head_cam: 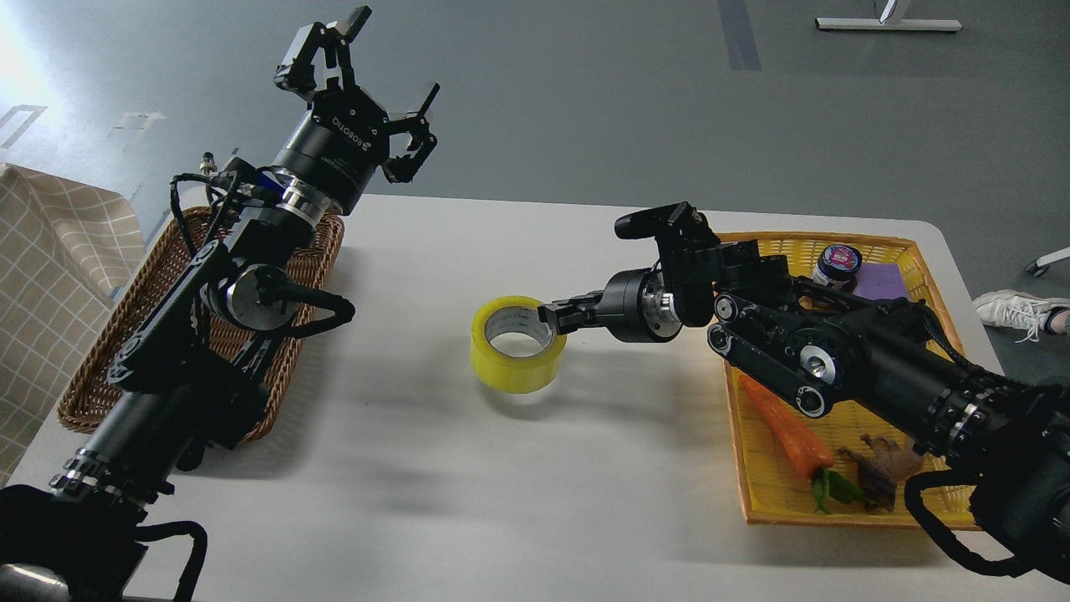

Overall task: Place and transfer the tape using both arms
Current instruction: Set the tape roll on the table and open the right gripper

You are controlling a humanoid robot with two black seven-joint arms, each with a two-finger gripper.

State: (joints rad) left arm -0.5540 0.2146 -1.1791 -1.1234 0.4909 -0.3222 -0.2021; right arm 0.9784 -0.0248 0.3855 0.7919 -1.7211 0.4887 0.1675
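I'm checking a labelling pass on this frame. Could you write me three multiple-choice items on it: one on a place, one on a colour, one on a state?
1. Where is the tape?
A. in the wicker basket
B. over the middle of the table
C. in the yellow tray

2. What colour is the tray that holds the carrot?
A. yellow
B. blue
C. white

3. How is the left gripper?
A. shut on the tape
B. shut on the carrot
C. open and holding nothing

Answers:
1. B, the roll is at the white table centre, gripped at its rim by the right gripper.
2. A, its woven walls are yellow.
3. C, its fingers are spread in the air above the wicker basket.
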